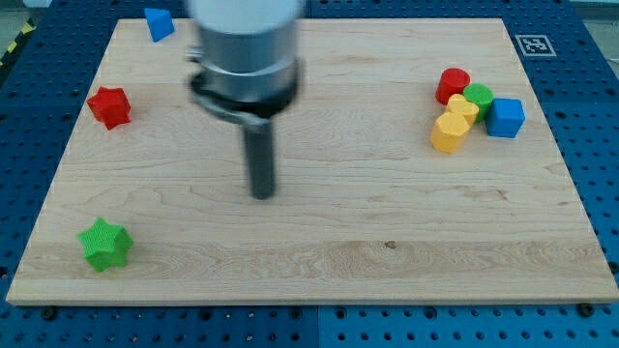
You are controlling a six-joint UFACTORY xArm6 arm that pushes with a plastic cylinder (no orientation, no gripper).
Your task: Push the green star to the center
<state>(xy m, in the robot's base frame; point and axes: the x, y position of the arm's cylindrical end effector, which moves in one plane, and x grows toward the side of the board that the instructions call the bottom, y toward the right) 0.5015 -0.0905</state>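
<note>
The green star [105, 244] lies near the board's bottom left corner. My tip [262, 195] is the lower end of the dark rod, a little left of the board's middle, well to the right of and above the green star, touching no block.
A red star [109, 106] sits at the left. A blue block [159, 23] sits at the top left edge. At the right is a cluster: red cylinder [452, 85], green cylinder [478, 98], blue cube [505, 117], two yellow blocks [451, 128]. The wooden board [387, 242] lies on a blue pegboard.
</note>
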